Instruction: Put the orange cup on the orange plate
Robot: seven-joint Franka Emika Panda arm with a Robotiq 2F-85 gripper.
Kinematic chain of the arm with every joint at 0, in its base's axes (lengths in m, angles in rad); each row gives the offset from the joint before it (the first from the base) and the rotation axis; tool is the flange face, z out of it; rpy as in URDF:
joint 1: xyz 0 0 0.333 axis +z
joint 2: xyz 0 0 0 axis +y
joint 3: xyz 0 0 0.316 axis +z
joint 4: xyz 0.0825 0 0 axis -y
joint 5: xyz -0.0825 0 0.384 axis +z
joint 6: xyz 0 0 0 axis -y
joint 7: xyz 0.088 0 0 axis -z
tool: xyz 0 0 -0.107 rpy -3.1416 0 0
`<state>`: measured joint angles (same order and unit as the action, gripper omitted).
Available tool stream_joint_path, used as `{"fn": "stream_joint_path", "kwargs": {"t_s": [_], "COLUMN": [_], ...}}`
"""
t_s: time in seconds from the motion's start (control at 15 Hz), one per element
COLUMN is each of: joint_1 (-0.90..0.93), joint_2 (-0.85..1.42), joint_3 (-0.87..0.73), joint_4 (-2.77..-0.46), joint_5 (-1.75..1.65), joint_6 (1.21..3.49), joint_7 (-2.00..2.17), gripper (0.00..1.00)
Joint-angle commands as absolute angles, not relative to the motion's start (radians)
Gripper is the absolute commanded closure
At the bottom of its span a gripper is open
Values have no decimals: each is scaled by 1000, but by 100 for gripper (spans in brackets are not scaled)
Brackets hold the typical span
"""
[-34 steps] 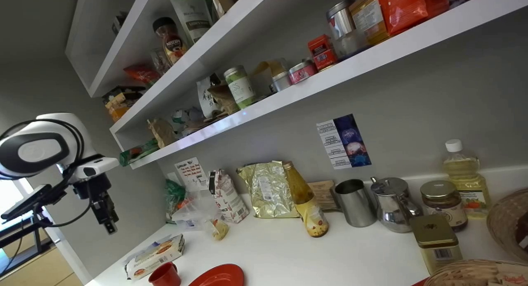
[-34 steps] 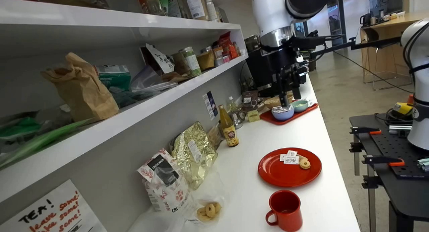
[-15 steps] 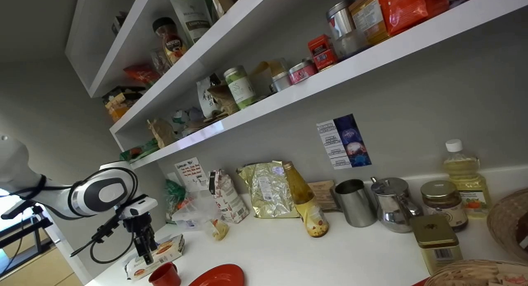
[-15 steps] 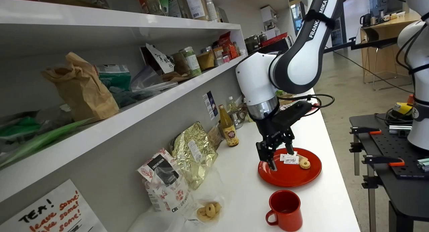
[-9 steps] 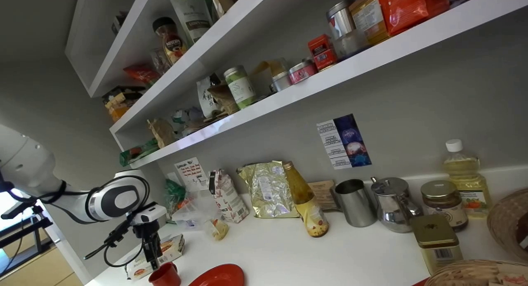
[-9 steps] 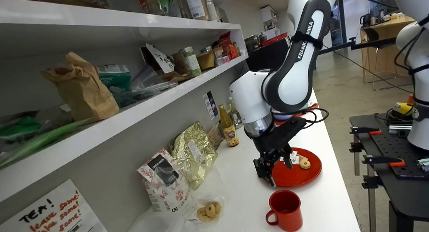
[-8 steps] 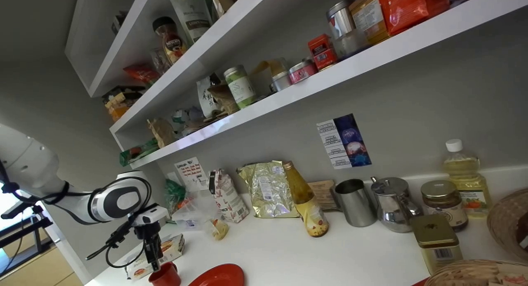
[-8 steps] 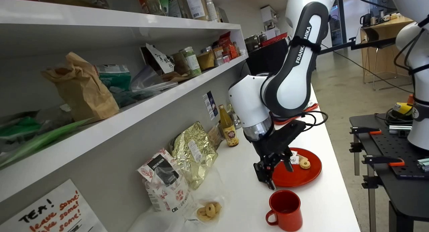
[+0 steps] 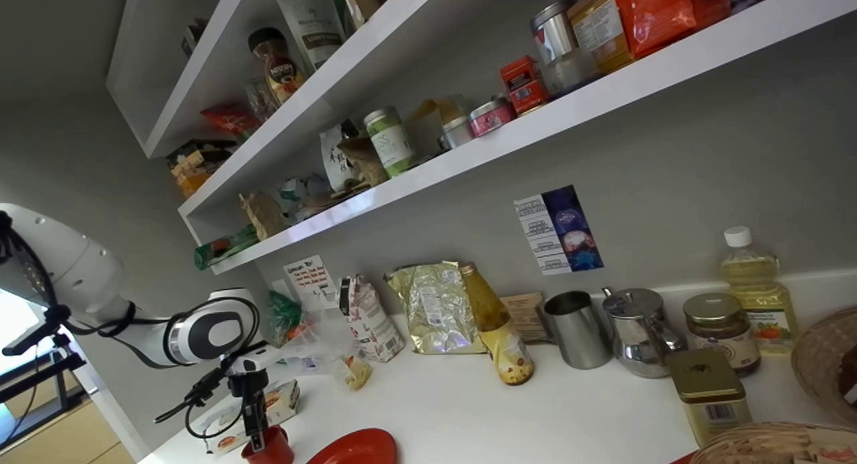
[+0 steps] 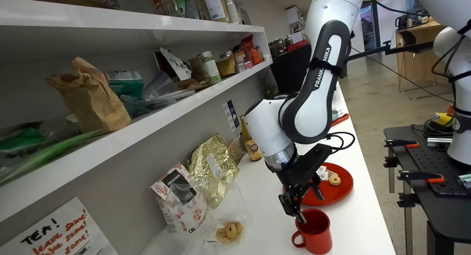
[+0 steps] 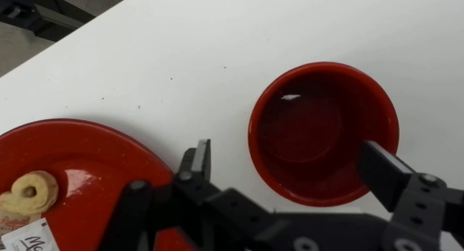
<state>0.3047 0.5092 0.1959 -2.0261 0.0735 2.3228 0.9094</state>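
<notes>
The hand (image 10: 311, 209) is spread wide, with nothing gripped between its black fingers (image 11: 382, 176); from here one tip overlaps the rim of the orange cup (image 10: 315, 234), though I can't tell whether it touches, and the other hangs outside, above the strip of white table (image 11: 217, 99) between the cup and the orange plate (image 11: 101, 153). The cup stands upright on the table, just beside the plate. On the plate sit a ring-shaped biscuit (image 11: 38, 195) and small white packets (image 10: 323, 175), taking up part of it; in an exterior view the hand hides some of its edge from me. Near the cup lies a clear bag of more ring biscuits (image 10: 230, 232), with a crinkled gold foil bag (image 10: 211, 170) beyond it. Further along stand a grey metal pitcher (image 9: 578, 333) and a shiny lidded teapot (image 9: 636, 330). The cup is round, smooth-walled and glossy inside, with a looped handle (image 10: 296, 241); the plate is broad, shiny and round.
</notes>
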Motion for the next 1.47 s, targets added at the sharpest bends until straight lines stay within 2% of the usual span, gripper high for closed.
{"fn": "stream_joint_path", "kwargs": {"t_s": [0.0,0.6,0.67,0.73,0.8,1.4], "joint_1": [324,341,340,341,341,331], "joint_2": [541,588,593,596,600,597], "joint_3": [172,173,173,172,171,166], "joint_4": [-1969,-1952,-1954,-1954,-1956,-1966], "joint_5": [96,106,107,106,106,113], "joint_6": [2271,2239,2239,2237,2236,2232], "joint_7": [890,878,871,868,866,858], "gripper": [0,0,25,26,32,99]}}
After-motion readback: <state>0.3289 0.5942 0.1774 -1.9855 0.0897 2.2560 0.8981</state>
